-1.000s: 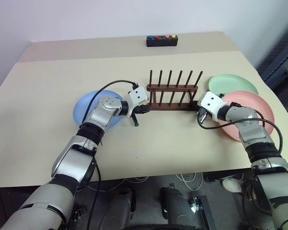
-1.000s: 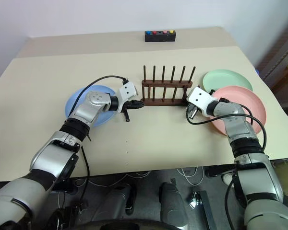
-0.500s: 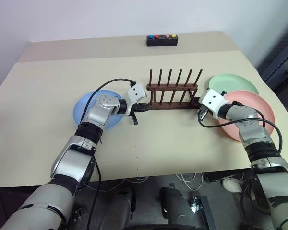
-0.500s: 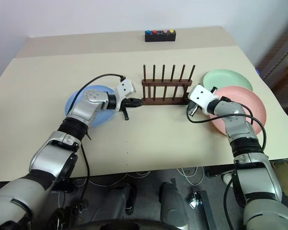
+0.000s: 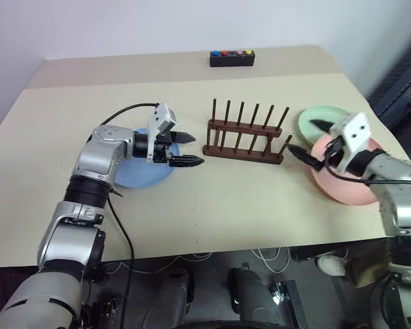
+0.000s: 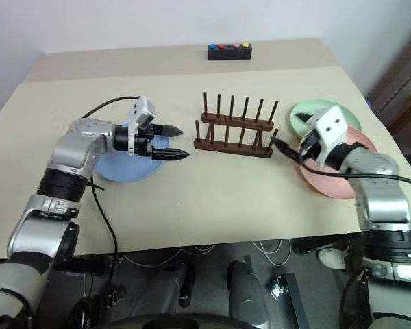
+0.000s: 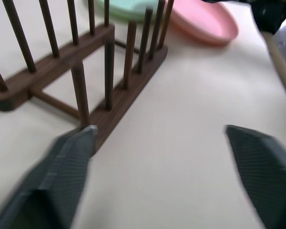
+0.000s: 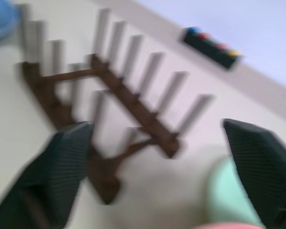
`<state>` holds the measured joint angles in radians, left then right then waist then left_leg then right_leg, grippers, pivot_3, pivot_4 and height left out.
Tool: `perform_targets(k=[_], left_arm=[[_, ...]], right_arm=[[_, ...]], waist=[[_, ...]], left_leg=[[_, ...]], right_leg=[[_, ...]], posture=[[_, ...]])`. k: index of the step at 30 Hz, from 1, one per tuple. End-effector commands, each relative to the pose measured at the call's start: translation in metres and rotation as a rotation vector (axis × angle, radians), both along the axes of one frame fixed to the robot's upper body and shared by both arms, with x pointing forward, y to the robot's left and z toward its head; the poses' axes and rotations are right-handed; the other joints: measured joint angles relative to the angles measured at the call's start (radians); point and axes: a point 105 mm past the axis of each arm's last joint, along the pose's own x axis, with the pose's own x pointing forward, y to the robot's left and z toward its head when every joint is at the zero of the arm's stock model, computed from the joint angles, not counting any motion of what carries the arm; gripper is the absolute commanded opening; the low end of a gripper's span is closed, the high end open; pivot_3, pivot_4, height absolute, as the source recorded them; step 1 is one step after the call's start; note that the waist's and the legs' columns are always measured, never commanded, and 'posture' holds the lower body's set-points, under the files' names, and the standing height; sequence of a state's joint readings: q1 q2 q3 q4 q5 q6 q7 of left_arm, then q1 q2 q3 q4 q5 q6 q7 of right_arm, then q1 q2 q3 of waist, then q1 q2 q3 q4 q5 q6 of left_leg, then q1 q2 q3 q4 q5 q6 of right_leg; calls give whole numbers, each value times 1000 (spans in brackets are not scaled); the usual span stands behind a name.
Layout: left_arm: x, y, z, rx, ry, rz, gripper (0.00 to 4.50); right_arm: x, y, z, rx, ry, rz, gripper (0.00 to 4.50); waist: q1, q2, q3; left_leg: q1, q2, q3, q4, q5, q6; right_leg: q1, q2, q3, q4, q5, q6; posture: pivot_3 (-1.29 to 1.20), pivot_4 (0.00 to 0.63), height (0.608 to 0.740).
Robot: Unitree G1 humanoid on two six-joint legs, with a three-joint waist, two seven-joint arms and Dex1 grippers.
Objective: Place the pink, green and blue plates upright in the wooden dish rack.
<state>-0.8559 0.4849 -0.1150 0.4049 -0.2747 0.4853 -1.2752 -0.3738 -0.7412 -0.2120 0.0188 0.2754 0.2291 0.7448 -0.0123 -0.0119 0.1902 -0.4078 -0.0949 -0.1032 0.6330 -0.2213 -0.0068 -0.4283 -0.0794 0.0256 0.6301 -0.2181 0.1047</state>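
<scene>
While both grippers are hovering spread and empty:
Wooden dish rack (image 5: 244,133): standing between left gripper (image 5: 187,149) and right gripper (image 5: 307,140), untouched.

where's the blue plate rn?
Head views: round blue plate lies flat on the table, left of the wooden dish rack, under the left hand.

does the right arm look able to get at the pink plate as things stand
Probably yes: the right gripper hangs open just above the pink plate, which lies flat and uncovered, only its far edge resting on the green plate.
</scene>
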Motion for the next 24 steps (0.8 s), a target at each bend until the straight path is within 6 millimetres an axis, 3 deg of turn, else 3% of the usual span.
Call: perform_targets(k=[1, 5, 10, 12, 15, 17, 20, 24], left_arm=[[-14, -5, 16, -82, 28, -78, 4435], [-23, -3, 25, -122, 40, -116, 4435], [-31, 8, 33, -146, 1, -136, 4435], [-41, 11, 37, -143, -91, -186, 4435], [-54, 15, 37, -138, -79, -251, 4435], [-58, 16, 41, -151, -116, -271, 4435], [-63, 20, 45, -185, -151, -293, 4435], [-62, 16, 49, -226, -152, -298, 4435]], right_arm=[[-3, 2, 32, 58, -98, 12, 4429], [-15, 8, 36, 119, -59, 75, 4429], [-32, -6, 25, 112, 90, 68, 4429], [-38, -13, 23, 86, 121, 31, 4429], [-49, -19, 13, 83, 214, 20, 4429], [-59, -20, 4, 40, 268, 25, 4429], [-81, -38, -33, -105, 473, -53, 4429], [-80, -53, -56, -184, 540, -141, 4429]], waist=[[-5, 0, 0], [-3, 0, 0], [1, 0, 0], [1, 0, 0], [1, 0, 0], [2, 0, 0], [5, 0, 0], [0, 0, 0]], left_leg=[[0, 0, 0, 0, 0, 0], [0, 0, 0, 0, 0, 0], [0, 0, 0, 0, 0, 0], [0, 0, 0, 0, 0, 0], [0, 1, 0, 0, 0, 0], [0, 1, 0, 0, 0, 0], [0, 1, 0, 0, 0, 1], [0, 1, 1, 1, -1, 1]], right_leg=[[0, 0, 0, 0, 0, 0], [0, 0, 0, 0, 0, 0], [0, 0, 0, -1, 0, 0], [0, -1, 0, -1, 0, 0], [0, -2, 0, -1, 0, 0], [0, -2, 0, -1, 0, 0], [1, -2, 0, -2, 0, 0], [1, -2, 0, -2, 0, 0]], posture=[[0, 150, 740], [0, 150, 740], [0, 150, 740], [0, 150, 740], [0, 150, 740], [0, 150, 740], [0, 150, 740], [0, 150, 740]])
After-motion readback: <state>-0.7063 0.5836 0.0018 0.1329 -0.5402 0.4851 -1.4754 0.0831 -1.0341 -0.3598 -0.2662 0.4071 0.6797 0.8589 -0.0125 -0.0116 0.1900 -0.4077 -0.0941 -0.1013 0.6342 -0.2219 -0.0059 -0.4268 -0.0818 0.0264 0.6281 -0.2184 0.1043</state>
